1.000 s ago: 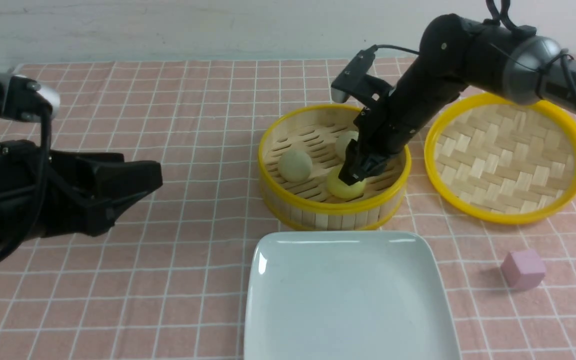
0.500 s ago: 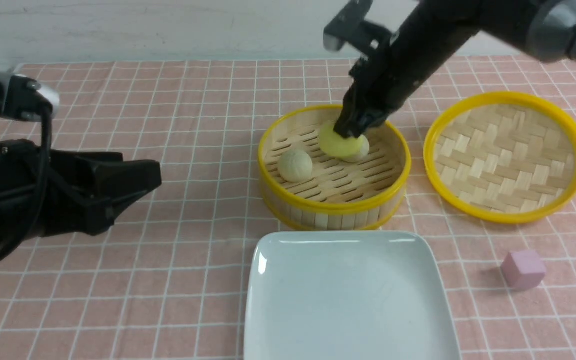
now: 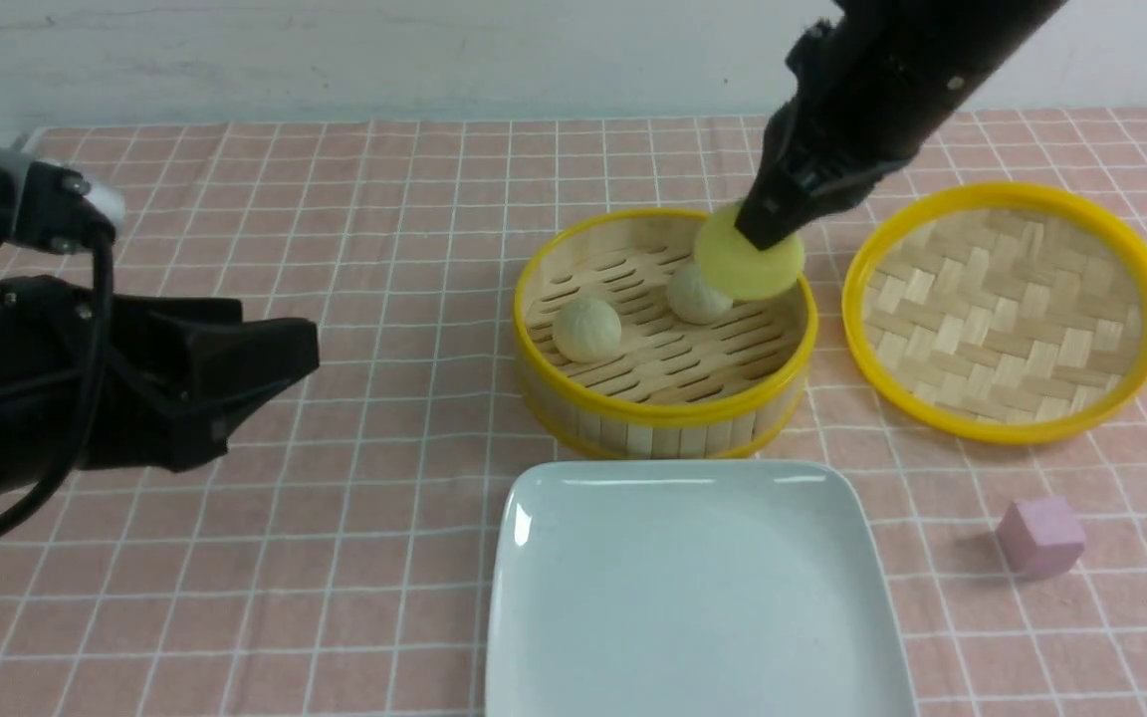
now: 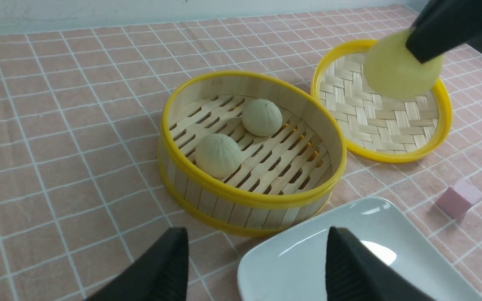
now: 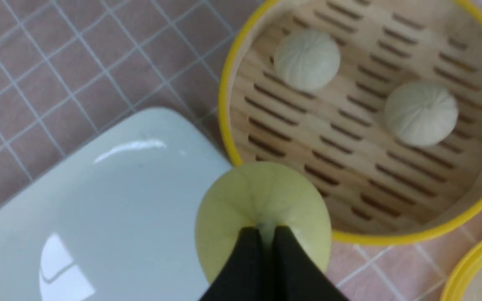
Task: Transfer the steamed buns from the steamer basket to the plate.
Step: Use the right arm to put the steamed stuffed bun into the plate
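Fingers of the left gripper (image 4: pixel 253 267) stand wide apart over the cloth (image 3: pixel 384 249), holding nothing. Two beige buns (image 3: pixel 587 330) sit in the steamer basket (image 3: pixel 663 423). The right gripper (image 3: pixel 765 227), fingers pinched together, clamps the yellow bun (image 3: pixel 751 271) in the air above the basket, beyond the plate (image 3: pixel 693 597).

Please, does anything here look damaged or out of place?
Yes. The yellow bun held by the right end effector looks pinched: the jaws are almost fully shut on its pleated top. The two beige buns in the steamer basket look intact.
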Motion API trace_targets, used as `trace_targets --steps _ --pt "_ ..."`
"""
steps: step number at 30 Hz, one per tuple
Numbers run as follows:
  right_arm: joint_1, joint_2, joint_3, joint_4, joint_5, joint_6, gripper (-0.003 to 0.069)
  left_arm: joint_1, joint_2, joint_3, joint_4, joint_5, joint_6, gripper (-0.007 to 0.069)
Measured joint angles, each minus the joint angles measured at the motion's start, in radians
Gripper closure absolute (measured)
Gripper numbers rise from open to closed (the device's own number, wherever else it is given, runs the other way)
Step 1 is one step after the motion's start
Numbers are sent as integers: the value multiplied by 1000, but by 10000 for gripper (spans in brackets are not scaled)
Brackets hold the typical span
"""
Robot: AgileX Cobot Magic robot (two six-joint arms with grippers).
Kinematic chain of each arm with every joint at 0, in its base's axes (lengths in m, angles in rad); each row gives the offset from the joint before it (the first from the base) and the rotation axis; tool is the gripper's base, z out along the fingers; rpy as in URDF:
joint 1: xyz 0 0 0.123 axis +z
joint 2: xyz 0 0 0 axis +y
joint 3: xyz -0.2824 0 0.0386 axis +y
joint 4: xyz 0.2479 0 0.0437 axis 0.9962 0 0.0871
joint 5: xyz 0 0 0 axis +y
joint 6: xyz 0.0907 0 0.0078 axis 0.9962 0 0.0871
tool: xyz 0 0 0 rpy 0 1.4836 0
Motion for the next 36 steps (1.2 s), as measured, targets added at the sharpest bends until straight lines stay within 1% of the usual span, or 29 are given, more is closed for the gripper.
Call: trace_targets --steps 1,2,3,4,7,10,11,13,18,21,24,27,29,31,32,34,35,36 --pt "2 -9 49 -6 -1 1 647 0 0 0 0 0 0 172" --pt "8 -35 146 -16 -4 3 647 0 0 0 0 0 2 172" --pt "8 -35 146 -16 -4 3 647 0 0 0 0 0 2 172" --pt "14 -53 237 -17 -5 2 647 0 0 0 0 0 2 172" --pt "20 -65 411 -16 -21 -29 647 0 0 0 0 -2 2 172" --pt "21 -64 496 -16 -97 -50 647 0 0 0 0 -5 2 172" --pt "21 -63 543 -16 -167 -63 647 0 0 0 0 -5 2 172" --pt "21 -60 594 -13 -244 -84 647 0 0 0 0 -5 2 172" --pt "25 -55 643 -12 -388 -147 647 0 0 0 0 -7 2 172" --pt "25 -55 643 -9 -441 -168 647 0 0 0 0 -7 2 172" --pt "25 -55 643 -9 -454 -170 642 0 0 0 0 -7 2 172" --pt "25 -55 643 -1 -454 -170 613 0 0 0 0 -9 2 172" --pt "25 -55 643 13 -450 -170 554 0 0 0 0 -9 2 172" --pt "25 -55 643 18 -449 -170 441 0 0 0 -1 -9 2 172" --pt "25 -55 643 20 -449 -170 429 0 0 0 -1 -9 2 172" --pt "26 -55 643 21 -461 -170 286 0 0 0 -1 -10 2 172" --pt "26 -55 643 21 -463 -170 274 0 0 0 -1 -10 2 172" --pt "26 -57 643 21 -486 -170 188 0 0 0 -1 -10 2 172"
